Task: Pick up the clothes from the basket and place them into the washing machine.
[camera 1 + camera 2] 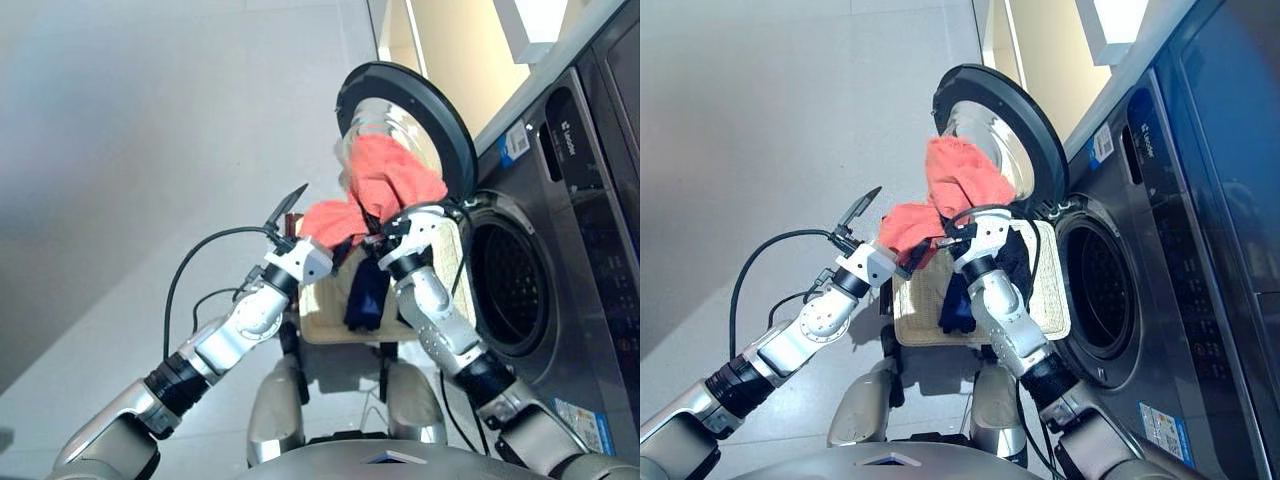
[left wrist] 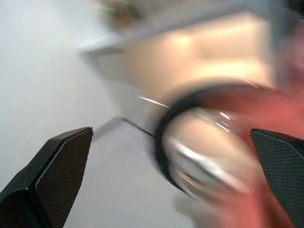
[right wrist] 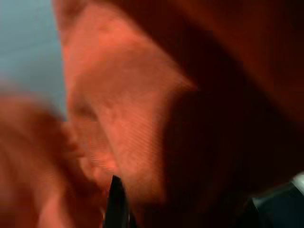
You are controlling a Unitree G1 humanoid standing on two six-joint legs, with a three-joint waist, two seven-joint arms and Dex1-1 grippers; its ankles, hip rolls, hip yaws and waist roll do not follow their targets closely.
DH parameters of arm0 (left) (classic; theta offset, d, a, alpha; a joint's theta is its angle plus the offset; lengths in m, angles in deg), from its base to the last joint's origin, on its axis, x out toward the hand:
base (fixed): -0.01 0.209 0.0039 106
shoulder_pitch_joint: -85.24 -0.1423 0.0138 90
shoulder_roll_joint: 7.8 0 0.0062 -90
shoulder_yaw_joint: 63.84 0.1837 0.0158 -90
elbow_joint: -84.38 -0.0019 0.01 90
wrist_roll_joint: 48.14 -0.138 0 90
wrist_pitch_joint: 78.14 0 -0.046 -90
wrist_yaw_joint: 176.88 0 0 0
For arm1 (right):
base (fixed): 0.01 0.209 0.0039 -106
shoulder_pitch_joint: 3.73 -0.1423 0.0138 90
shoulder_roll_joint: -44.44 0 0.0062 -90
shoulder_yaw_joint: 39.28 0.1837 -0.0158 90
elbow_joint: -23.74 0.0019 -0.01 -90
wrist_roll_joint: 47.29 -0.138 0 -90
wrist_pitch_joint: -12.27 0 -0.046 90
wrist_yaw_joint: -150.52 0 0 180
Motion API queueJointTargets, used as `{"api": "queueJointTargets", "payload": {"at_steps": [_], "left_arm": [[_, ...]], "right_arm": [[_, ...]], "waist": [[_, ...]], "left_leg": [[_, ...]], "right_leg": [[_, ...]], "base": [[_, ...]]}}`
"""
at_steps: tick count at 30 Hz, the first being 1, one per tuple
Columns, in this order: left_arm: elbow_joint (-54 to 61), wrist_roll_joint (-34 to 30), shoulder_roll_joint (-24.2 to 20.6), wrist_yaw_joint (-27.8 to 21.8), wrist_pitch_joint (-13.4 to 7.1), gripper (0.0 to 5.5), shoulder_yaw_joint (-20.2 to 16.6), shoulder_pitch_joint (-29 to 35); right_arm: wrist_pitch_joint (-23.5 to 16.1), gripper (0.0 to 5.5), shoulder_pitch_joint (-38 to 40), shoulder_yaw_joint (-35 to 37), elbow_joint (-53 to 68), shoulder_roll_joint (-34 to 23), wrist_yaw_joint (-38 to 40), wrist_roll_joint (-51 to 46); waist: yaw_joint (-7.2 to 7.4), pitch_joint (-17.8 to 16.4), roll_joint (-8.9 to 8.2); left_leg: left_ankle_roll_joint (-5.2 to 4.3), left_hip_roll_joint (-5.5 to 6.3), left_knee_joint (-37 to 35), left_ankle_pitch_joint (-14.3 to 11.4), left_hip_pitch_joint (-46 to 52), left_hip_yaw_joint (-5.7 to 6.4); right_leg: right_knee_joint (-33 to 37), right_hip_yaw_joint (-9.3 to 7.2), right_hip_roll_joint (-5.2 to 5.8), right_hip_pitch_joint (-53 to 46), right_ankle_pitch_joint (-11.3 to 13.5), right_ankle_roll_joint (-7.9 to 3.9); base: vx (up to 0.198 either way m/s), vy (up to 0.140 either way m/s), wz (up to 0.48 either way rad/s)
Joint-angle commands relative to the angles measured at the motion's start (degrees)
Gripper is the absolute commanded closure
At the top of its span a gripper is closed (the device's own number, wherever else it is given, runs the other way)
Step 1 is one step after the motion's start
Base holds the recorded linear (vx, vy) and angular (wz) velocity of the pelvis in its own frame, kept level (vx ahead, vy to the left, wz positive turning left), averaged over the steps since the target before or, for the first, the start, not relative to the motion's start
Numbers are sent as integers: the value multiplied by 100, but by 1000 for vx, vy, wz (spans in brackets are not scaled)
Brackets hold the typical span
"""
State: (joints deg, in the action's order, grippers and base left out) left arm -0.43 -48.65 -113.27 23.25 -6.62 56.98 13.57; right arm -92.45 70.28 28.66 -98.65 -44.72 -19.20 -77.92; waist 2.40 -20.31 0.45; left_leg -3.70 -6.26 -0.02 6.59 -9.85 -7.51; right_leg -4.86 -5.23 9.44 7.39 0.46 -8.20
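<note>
Both arms reach up from the lower frame toward centre. The right gripper (image 1: pixel 385 232) is buried in the coral-red garment (image 1: pixel 385 180), lifted before the porthole door (image 1: pixel 440 110); whether its fingers clamp cannot be told. The left gripper (image 1: pixel 290 215) stands spread wide, one finger touching the cloth's lower fold. The navy garment (image 1: pixel 365 295) lies in the basket (image 1: pixel 320 325) below. The drum mouth (image 1: pixel 512 285) at right is unobstructed. Stickers (image 1: pixel 514 142) are unreadable.
</note>
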Motion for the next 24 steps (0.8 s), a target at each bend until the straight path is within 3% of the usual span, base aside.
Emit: {"api": "queueJointTargets", "payload": {"at_steps": [1, 14, 20, 24], "left_arm": [[423, 209, -13, 232, -492, 0, -331, 644], [725, 824, 338, 247, -515, 0, -218, 1279], [839, 1099, 526, 305, -391, 0, -44, 1532], [833, 1138, 574, 377, -354, 0, 47, 1666]], "right_arm": [[-159, 550, 396, 399, -197, -156, 375, 225], [-69, 550, -616, 832, -1814, -145, 1452, 672], [348, 550, -1376, 912, -2402, -546, 2346, 1396], [575, 550, -1775, 912, -2727, -869, 2730, 1764]], "waist": [[-44, 97, -57], [-156, -268, -52], [-232, -589, -48], [-243, -947, -9]], "left_leg": [[-131, 61, 382, -532, 189, -16], [-175, 33, 561, -467, -130, 56], [-180, 16, 645, -427, -395, 123], [-172, -7, 1035, -495, -787, 240]], "right_leg": [[-480, 109, 165, 444, -52, -228], [-645, 113, 125, 708, -81, -164], [-721, 127, 104, 949, -40, -140], [-1178, 165, 76, 1307, -152, -72]], "base": [[0, 0, 0], [-9, -6, 4], [-17, -10, 14], [-71, -40, 66]]}}
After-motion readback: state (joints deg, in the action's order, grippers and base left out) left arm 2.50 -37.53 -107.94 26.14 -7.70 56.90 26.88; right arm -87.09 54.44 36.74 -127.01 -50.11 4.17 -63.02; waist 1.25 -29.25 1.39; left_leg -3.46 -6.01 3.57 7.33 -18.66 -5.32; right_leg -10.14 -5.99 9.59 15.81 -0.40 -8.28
